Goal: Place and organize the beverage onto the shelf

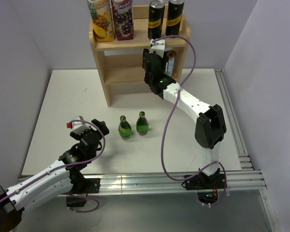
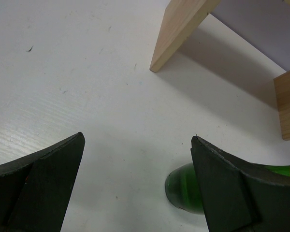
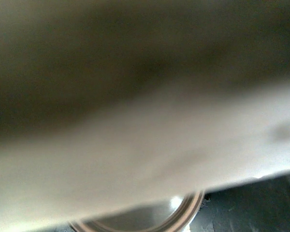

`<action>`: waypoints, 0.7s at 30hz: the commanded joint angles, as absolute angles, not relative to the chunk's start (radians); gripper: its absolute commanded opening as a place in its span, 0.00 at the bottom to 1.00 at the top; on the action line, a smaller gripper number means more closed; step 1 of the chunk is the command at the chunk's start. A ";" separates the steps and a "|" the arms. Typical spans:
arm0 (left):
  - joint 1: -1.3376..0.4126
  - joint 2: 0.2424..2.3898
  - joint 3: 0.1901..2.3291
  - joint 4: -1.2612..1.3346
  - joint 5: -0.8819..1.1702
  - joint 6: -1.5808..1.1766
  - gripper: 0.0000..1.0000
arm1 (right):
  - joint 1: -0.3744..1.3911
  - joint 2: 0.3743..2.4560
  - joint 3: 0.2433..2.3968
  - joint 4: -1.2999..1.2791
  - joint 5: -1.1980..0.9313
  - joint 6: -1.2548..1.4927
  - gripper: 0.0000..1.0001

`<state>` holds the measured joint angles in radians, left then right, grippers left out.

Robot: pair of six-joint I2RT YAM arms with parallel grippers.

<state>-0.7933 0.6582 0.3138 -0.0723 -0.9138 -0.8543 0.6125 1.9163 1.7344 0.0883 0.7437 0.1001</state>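
**Left claw** [image 2: 137,137]: the jaws are spread wide with nothing between them. Both fingers [image 2: 38,193] sit low over the bench [image 2: 87,72], and bare white surface fills the gap. In the left wrist view, the body of a green bottle shows just beside the right-hand finger and is partly hidden behind it. Whether the two touch cannot be determined.

In the overhead view this claw is at the near-left part of the bench and points toward the left side of the shelf, with two upright bottles off to its right. The left green bottle [image 1: 124,128] and the right green bottle [image 1: 142,124] stand close together but apart. They are mid-bench, in front of the shelf [image 1: 107,79].

**Right claw** [image 1: 159,50]: the arm reaches across the bench and places the claw inside the middle tier of the shelf.
- The jaws are partly open.
- The right wrist view shows a round metallic rim [image 3: 186,212] at its bottom edge, beneath a pale out-of-focus surface.
- A pale can [image 1: 170,60] stands upright on the middle tier, just to the right of the claw. Whether the claw holds it cannot be determined.

**Shelf**: the unit stands at the far centre of the bench. Its top tier holds one row of four items, from left to right:
- pineapple carton [image 1: 100,19]
- grape carton [image 1: 122,18]
- first black can [image 1: 155,18]
- second black can [image 1: 174,17]

The two cartons stand side by side, and so do the two cans.
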 commanded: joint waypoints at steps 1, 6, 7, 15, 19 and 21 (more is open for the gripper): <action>-0.790 0.649 0.325 -0.061 -0.916 -0.851 0.99 | 0.591 1.913 1.746 0.080 0.776 0.123 0.25; -0.790 0.649 0.327 -0.060 -0.917 -0.853 0.99 | 0.591 1.905 1.721 0.074 0.776 0.121 0.68; -0.790 0.650 0.327 -0.061 -0.917 -0.853 0.99 | 0.591 1.902 1.718 0.075 0.778 0.121 0.68; -0.790 0.646 0.325 -0.061 -0.919 -0.853 0.99 | 0.592 1.905 1.703 0.058 0.773 0.133 0.76; -0.790 0.647 0.325 -0.061 -0.919 -0.853 0.99 | 0.594 1.896 1.703 0.055 0.776 0.135 0.77; -0.790 0.647 0.325 -0.064 -0.919 -0.853 0.99 | 0.595 1.885 1.697 0.054 0.772 0.137 0.78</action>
